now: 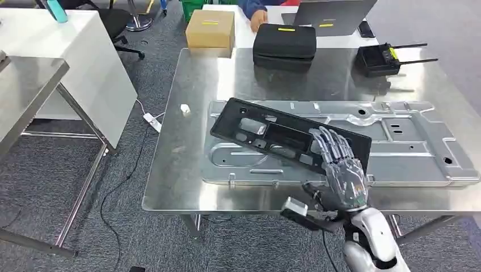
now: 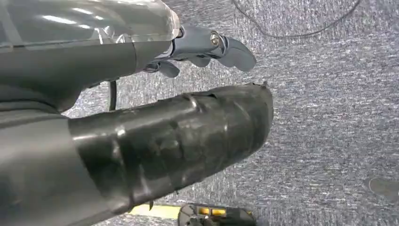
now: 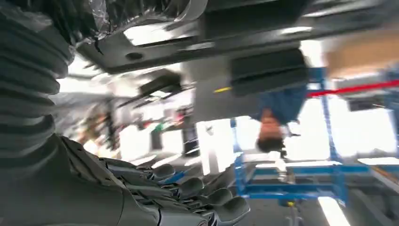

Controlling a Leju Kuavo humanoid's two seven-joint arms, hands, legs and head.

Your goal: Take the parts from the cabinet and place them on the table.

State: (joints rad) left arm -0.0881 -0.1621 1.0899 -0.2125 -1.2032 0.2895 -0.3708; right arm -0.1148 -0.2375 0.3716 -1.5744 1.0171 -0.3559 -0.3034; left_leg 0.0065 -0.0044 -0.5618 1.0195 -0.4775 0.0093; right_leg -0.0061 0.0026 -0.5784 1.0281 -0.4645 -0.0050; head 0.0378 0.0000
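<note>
Two parts lie on the stainless-steel desk (image 1: 181, 187): one long black plastic panel with rectangular cut-outs (image 1: 272, 133) rests tilted across one large stamped silver metal plate (image 1: 408, 147), its left end overlapping the plate's left half. The right hand (image 1: 340, 164) reaches in over the desk's front edge, its fingers (image 1: 329, 141) extended and slightly spread over the panel's right end; whether they touch or grip it cannot be told, as the hand hides that end. At the desk's far edge sit one black zipped case (image 1: 283, 42), one cardboard box (image 1: 210, 28) and one black radio unit with antennas (image 1: 383, 56). The left hand (image 2: 202, 47) hangs above grey carpet (image 2: 329, 94), fingers loosely curled, holding nothing.
</note>
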